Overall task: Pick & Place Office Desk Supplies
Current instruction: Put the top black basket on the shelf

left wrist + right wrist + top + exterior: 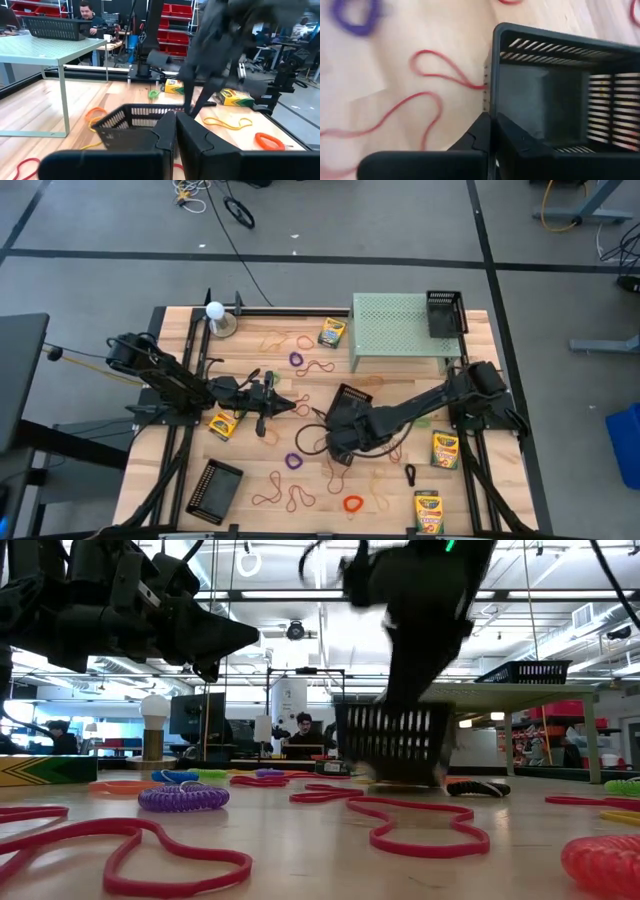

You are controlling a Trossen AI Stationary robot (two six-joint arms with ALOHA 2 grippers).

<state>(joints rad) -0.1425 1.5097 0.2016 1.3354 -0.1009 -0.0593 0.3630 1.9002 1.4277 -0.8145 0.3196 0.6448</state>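
A black slatted basket [352, 398] [393, 743] sits at mid-table with its opening up. My right gripper [336, 426] [492, 127] is shut on its rim. My left gripper [290, 408] [174, 132] hovers just left of the basket, shut and empty. Scattered around lie red and tan rubber-band loops [420, 825], purple rings [296, 360] [293, 461], an orange ring [352, 503], and several yellow-and-green crayon boxes [331, 332] [222, 425] [445, 450]. My right gripper pinches the basket's side wall at its top rim [492, 75], one finger inside the basket and one outside. The fingers come from above, slanting down. Whether the basket's bottom [395, 778] rests on the table or is just off it cannot be told.
A pale green perforated stand [400, 330] at the far right carries another black basket [446, 313]. A third black basket [215, 490] lies near the front left. A white ball on a round base [216, 315] stands at the far left.
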